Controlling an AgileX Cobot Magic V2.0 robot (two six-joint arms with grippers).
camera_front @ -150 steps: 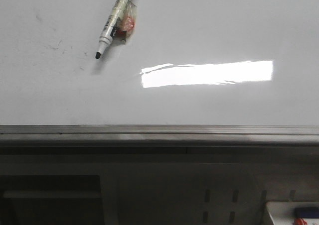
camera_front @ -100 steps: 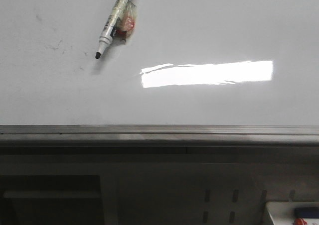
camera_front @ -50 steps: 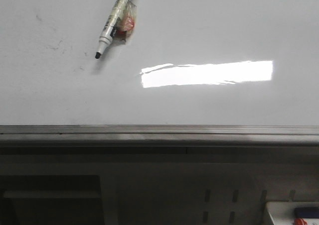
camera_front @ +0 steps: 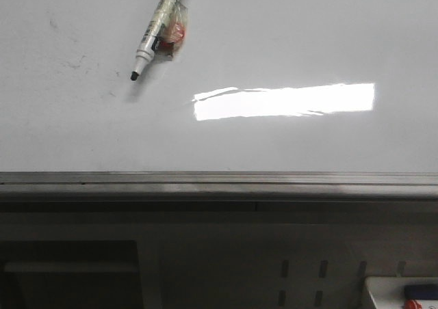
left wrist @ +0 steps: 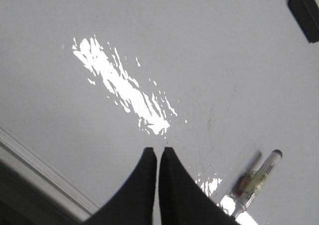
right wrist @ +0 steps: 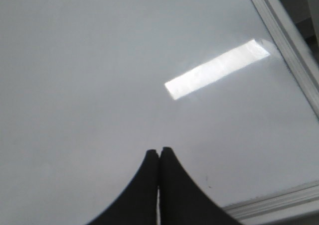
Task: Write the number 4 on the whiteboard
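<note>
The whiteboard (camera_front: 287,42) is glossy white with faint grey smudges and a grey metal edge rail (camera_front: 219,180). No number 4 shows on it in any view. An uncapped marker (camera_front: 156,27) lies on the board at the upper left, black tip toward the rail; it also shows in the left wrist view (left wrist: 255,185). My left gripper (left wrist: 158,150) is shut and empty above the board, beside the marker and apart from it. My right gripper (right wrist: 159,150) is shut and empty above bare board (right wrist: 99,75). Neither gripper shows in the front view.
A bright light reflection (camera_front: 284,101) lies across the board. A black object (left wrist: 304,11) sits at a corner of the left wrist view. A white tray with a dark and a red item (camera_front: 404,295) stands below the rail at the lower right.
</note>
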